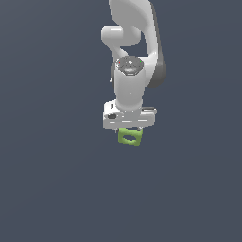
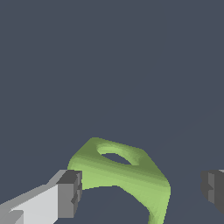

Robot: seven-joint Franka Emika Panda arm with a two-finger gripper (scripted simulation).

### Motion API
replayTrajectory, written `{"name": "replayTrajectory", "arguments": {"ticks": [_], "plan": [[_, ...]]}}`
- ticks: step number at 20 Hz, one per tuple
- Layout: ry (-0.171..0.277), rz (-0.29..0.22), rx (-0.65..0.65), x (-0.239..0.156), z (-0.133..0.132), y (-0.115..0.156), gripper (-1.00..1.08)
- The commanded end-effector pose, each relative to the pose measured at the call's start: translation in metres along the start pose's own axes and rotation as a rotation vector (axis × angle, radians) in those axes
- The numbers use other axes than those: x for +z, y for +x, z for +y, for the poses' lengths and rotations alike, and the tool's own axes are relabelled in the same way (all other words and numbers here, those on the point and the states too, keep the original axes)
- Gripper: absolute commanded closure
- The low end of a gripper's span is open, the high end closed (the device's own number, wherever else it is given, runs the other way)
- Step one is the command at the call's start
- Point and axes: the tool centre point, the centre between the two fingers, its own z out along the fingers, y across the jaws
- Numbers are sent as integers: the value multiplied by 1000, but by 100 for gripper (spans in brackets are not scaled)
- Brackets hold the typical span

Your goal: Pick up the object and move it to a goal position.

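The object [image 1: 129, 137] is a small lime-green squarish block with rounded corners and a round hole; in the exterior view it shows just under the white hand of the arm. In the wrist view the object [image 2: 122, 177] sits between the two dark fingertips, its hole facing up. My gripper [image 2: 142, 190] is open and straddles it. One fingertip [image 2: 70, 192] is at the block's side, while the other fingertip [image 2: 214, 188] stands apart from it with a clear gap. In the exterior view the gripper [image 1: 128, 131] points straight down and its fingers are mostly hidden by the hand.
A plain dark grey-blue surface [image 1: 56, 189] fills both views. The arm's white links [image 1: 132, 38] rise above the hand. No other objects or marker show.
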Motion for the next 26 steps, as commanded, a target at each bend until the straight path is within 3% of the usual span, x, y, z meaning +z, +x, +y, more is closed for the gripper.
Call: {"name": "replayTrajectory", "arguments": {"ticks": [1, 11, 26], "plan": [[0, 0, 0, 0, 0, 0, -92], [-34, 26, -7, -7, 26, 9, -92], [-33, 19, -135, -3, 21, 4, -92]]}}
